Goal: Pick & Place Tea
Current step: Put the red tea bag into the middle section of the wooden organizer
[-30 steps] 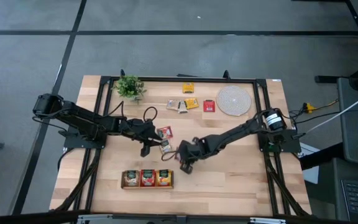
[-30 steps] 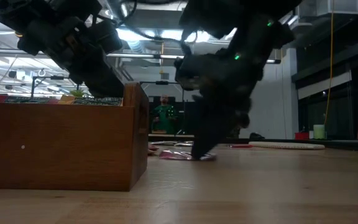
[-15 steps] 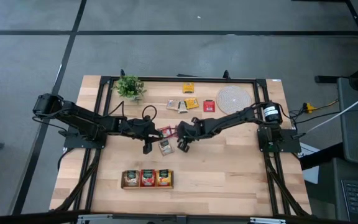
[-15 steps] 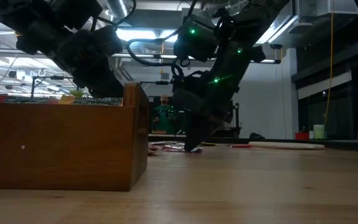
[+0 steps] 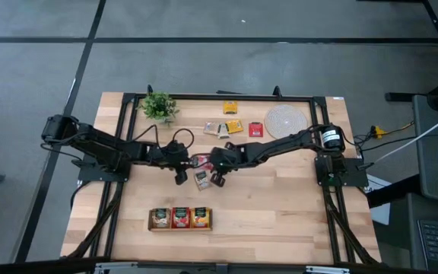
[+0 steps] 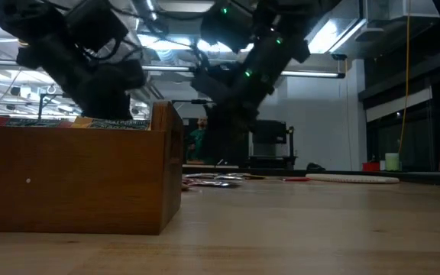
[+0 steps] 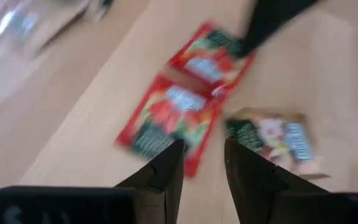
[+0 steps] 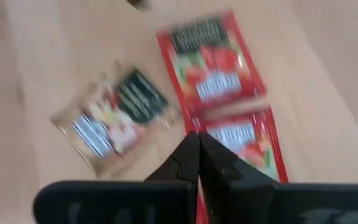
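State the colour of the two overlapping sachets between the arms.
Red sachets, clearest in the right wrist view.

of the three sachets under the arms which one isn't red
The pale sachet with the dark green band, lying alone beside the two red sachets, which lie end to end.

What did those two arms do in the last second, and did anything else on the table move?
The right claw, shut and empty, swung up from the table's near middle to the loose red sachets and pale sachet, beside the left claw. The left claw moved sideways, dipped and turned. The wooden tray, plant, woven mat and far sachets stayed put.
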